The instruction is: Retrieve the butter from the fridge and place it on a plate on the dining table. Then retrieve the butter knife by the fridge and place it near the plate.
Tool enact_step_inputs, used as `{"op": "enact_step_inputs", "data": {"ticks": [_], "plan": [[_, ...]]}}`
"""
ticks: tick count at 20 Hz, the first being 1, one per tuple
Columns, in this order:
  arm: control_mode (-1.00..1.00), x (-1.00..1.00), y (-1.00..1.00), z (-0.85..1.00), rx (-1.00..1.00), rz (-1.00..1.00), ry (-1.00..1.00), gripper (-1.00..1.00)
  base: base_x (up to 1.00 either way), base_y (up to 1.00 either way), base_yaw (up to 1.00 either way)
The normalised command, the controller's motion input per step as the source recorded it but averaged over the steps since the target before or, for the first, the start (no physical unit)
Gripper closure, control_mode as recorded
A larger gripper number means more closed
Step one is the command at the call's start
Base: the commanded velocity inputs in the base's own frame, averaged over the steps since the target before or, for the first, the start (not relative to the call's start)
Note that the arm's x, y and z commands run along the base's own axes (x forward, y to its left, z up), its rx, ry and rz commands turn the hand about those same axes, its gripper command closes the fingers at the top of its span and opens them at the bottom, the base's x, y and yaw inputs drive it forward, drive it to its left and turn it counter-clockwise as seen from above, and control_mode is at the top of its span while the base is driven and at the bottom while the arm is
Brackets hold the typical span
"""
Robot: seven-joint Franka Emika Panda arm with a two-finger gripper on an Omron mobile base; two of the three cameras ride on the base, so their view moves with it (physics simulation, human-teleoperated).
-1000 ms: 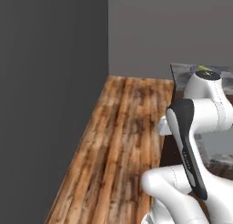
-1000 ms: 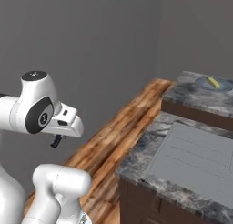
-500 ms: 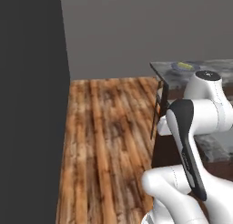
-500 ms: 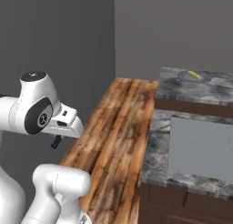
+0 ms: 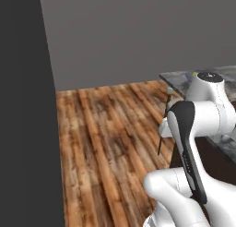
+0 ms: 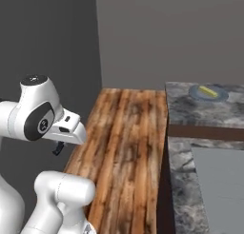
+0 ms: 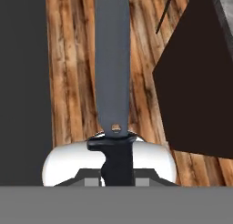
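My gripper is shut on the butter knife's black handle, and the long grey blade points away over the wood floor. From the right base view the hand is tucked low by the arm's shoulder, the gripper aimed downward. The butter, a small pale-yellow stick, lies on the blue-grey plate at the far end of the dining table. That table's corner is also visible past the arm. The fridge is out of view.
A tall dark grey surface stands close on the left, with a grey wall behind. Wood floor runs between them and the island. A dark brown cabinet side lies right of the knife. The inset sink is near.
The whole scene has shifted, so the base has moved and turned; the dark surface on the left and the table sit differently. The arm holds its pose with the knife still gripped.
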Motion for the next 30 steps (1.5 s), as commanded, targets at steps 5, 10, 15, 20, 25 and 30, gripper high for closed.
{"op": "enact_step_inputs", "data": {"ticks": [5,10,15,20,25,30], "plan": [[1.00,0.00,0.00,0.00,0.00,0.00,0.00,1.00,1.00,0.34,-0.21],[1.00,0.00,0.00,0.00,0.00,0.00,0.00,1.00,1.00,0.36,-0.18],[1.00,0.00,0.00,0.00,0.00,0.00,0.00,1.00,1.00,0.44,-0.19],[1.00,0.00,0.00,0.00,0.00,0.00,0.00,1.00,1.00,0.43,-0.20],[1.00,0.00,0.00,0.00,0.00,0.00,0.00,1.00,1.00,0.36,-0.21],[1.00,0.00,0.00,0.00,0.00,0.00,0.00,1.00,1.00,0.28,-0.26]]}}
